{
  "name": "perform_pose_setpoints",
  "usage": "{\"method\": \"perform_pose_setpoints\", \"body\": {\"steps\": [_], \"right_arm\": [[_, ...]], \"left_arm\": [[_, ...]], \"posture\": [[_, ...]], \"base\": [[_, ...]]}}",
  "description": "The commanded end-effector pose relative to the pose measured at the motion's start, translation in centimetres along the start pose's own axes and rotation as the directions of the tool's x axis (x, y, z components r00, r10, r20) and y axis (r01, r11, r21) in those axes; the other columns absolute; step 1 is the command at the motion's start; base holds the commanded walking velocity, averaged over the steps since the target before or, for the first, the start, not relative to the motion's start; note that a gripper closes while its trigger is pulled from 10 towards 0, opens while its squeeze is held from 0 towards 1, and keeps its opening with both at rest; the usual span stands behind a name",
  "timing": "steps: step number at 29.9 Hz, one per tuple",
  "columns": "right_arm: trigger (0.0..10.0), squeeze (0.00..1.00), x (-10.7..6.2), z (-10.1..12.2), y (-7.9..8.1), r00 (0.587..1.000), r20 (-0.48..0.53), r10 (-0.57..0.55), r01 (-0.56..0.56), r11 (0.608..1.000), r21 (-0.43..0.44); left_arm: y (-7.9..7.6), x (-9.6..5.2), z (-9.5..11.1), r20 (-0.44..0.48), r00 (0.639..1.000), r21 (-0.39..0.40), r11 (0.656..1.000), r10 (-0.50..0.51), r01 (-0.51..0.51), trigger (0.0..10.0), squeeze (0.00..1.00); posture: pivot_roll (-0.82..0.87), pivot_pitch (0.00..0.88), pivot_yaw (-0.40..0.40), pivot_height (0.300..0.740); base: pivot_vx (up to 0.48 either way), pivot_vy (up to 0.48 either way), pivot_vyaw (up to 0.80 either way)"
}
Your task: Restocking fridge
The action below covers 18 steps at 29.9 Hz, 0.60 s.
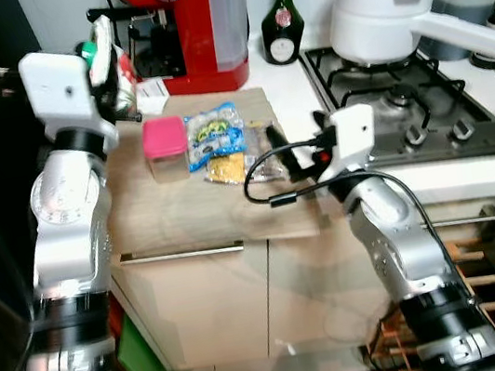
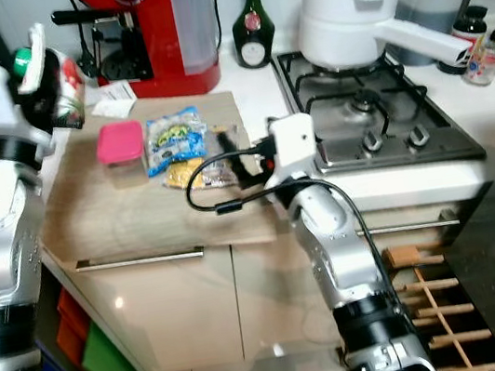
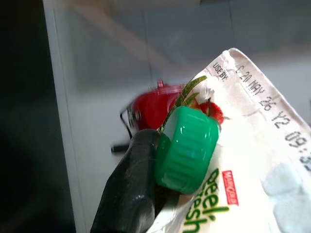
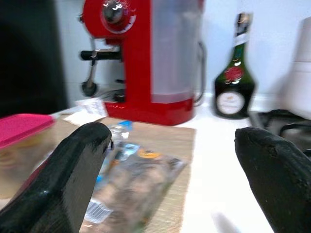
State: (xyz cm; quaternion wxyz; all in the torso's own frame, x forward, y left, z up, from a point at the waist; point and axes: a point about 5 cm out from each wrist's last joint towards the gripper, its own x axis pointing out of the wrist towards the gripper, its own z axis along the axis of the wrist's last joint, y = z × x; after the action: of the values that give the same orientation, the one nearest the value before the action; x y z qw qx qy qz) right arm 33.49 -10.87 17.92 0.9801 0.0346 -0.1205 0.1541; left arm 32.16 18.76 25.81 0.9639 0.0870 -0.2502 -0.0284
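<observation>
Two silver arms are filling the foreground of the head views. On the left, the left gripper (image 1: 106,62) is holding a carton (image 3: 252,160) up off the worktop, one black finger (image 3: 129,194) pressing beside its green cap (image 3: 187,148) (a use-by date is showing on the white top fold). The right gripper (image 1: 304,153) is hovering low over the right edge of the board (image 1: 139,212), its fingers (image 4: 73,179) spread wide and gripping nothing. Lying on the wooden board between the arms are a pink-lidded tub (image 1: 165,147), a blue and yellow packet (image 1: 214,132) just beside it, and a clear bag (image 4: 138,179) of brownish food nearest the right gripper, directly ahead of its open fingers. Behind the board a red coffee machine (image 1: 189,25) is standing against the wall, with paper slips (image 4: 87,109) at its foot and a dark green bottle (image 1: 280,25) to its right on the white counter. Farther right, a gas hob (image 1: 404,104) is carrying a white pot (image 1: 388,3) whose long handle is reaching toward small bottles (image 2: 481,54) at the far edge. Below the worktop, pale cabinet doors with a bar handle (image 1: 181,251) are facing the camera, green and red bins (image 2: 90,352) are sitting low on the left, and a wooden rack (image 2: 445,305) is standing on the pale floor to the right.
</observation>
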Motion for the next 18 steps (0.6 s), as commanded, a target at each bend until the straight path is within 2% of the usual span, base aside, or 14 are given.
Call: {"method": "perform_pose_setpoints", "body": {"steps": [1,4,5,7,11,18], "right_arm": [[10.0,0.00,-0.1,0.1,-0.2,1.000,0.015,-0.020,0.021,1.000,-0.022],[10.0,0.00,-0.2,0.0,-0.1,0.999,0.026,-0.040,0.041,0.998,-0.042],[10.0,0.00,-0.1,-0.1,0.1,0.998,0.033,-0.047,0.048,0.998,-0.038],[10.0,0.00,-0.2,-0.1,0.2,0.998,0.043,-0.051,0.053,0.998,-0.041],[10.0,0.00,-0.5,0.0,-0.1,0.996,0.058,-0.073,0.076,0.996,-0.042],[10.0,0.00,-0.6,-0.2,-0.6,0.993,0.063,-0.097,0.100,0.993,-0.057]], "left_arm": [[-0.3,-0.2,0.3,0.004,1.000,-0.017,1.000,-0.002,0.002,10.0,0.00],[-1.2,-2.0,-1.0,-0.039,0.999,-0.042,0.999,-0.009,0.008,10.0,0.00],[-1.6,-3.1,-1.4,-0.066,0.998,-0.034,0.999,-0.005,0.003,10.0,0.00],[-1.8,-3.8,-1.7,-0.084,0.996,-0.064,0.998,0.010,-0.015,10.0,0.00],[-2.4,-4.5,-2.2,-0.122,0.992,-0.072,0.997,0.014,-0.023,10.0,0.00],[-2.8,-4.2,-2.1,-0.127,0.992,-0.084,0.996,0.011,-0.022,10.0,0.00]], "posture": [[0.00,0.000,-0.012,0.740],[0.00,0.000,-0.016,0.740],[0.00,0.000,-0.016,0.740],[0.00,0.000,-0.016,0.740],[-0.01,0.000,-0.018,0.740],[-0.02,0.000,-0.016,0.740]], "base": [[0.000,0.000,0.00],[0.000,0.000,0.00],[0.000,0.000,0.00],[0.000,0.000,0.00],[-0.308,0.000,0.00],[-0.480,0.000,0.00]]}}
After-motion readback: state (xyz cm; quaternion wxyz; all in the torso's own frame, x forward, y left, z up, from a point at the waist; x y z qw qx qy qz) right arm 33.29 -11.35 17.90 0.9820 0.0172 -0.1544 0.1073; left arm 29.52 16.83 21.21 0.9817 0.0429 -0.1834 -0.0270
